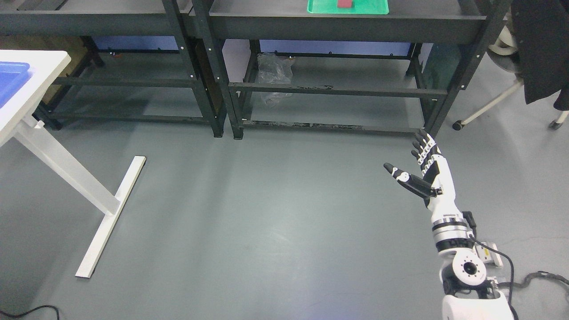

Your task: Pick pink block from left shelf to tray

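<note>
Right hand: the white-and-black robot right hand [422, 171] is raised over the grey floor [275, 213] at lower right, its arm coming up from the bottom right corner; it holds nothing
Fingers: the four black-tipped fingers [423, 146] are stretched out straight and close side by side, the thumb set well apart to the left, so the hand is spread
Block: the small pinkish-red block [345, 3] lies at the top edge of the picture, partly cut off by it, inside the flat green plastic tray [373, 8]
Tray: it rests on the top board of the dark metal shelf unit on the right [346, 22], well apart from the hand
Left shelf: a second dark metal shelf unit [111, 22] stands just beside the first, their uprights nearly touching
Under the right shelf: a crumpled clear plastic bag [275, 71] sits on the floor behind the lower rail
Table: a white table with a T-shaped foot [40, 75] stands at far left, carrying a blue plastic bin [11, 78] that is cut off by the edge
Far right: a dark garment [540, 44] hangs over a chair with castors
Cables: black cables [529, 280] run beside the arm's base
</note>
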{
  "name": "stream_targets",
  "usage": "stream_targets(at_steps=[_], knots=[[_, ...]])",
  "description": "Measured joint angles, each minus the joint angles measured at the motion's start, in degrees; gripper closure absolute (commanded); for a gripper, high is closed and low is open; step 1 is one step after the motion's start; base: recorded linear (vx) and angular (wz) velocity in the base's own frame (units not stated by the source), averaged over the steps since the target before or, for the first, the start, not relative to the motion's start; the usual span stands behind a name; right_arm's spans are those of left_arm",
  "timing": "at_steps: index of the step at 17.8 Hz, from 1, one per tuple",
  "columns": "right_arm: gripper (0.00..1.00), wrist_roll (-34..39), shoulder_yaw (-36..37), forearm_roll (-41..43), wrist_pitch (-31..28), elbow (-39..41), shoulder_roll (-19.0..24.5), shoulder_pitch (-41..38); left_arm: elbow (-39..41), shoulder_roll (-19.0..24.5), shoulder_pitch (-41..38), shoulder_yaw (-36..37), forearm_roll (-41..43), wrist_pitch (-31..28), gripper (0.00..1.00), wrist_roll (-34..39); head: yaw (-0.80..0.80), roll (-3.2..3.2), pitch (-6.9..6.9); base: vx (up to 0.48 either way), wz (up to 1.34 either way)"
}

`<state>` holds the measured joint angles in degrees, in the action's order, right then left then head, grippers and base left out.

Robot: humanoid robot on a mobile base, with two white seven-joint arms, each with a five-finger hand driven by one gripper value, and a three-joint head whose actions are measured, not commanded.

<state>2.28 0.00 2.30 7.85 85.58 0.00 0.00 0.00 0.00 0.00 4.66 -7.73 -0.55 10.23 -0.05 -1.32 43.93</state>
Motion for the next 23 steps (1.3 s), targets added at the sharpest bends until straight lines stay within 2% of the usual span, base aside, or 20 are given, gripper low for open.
stream_targets(at_steps=[16, 19, 23], knots=[[0.00, -0.1, 0.0, 0.1, 0.4, -0.1, 0.0, 0.0, 0.0, 0.0, 0.0, 0.0, 0.0, 0.0, 0.00, 0.0, 0.00, 0.00, 0.00, 0.001, 0.00], [0.01, -0.9, 0.0, -2.7, 0.3, -0.1, 0.0, 0.0, 0.0, 0.0, 0.0, 0.0, 0.0, 0.0, 0.00, 0.0, 0.00, 0.00, 0.00, 0.045, 0.00], [0.00, -7.4, 0.0, -9.7, 0.1, 0.0, 0.0, 0.0, 0.0, 0.0, 0.0, 0.0, 0.0, 0.0, 0.00, 0.0, 0.00, 0.00, 0.00, 0.121, 0.00]])
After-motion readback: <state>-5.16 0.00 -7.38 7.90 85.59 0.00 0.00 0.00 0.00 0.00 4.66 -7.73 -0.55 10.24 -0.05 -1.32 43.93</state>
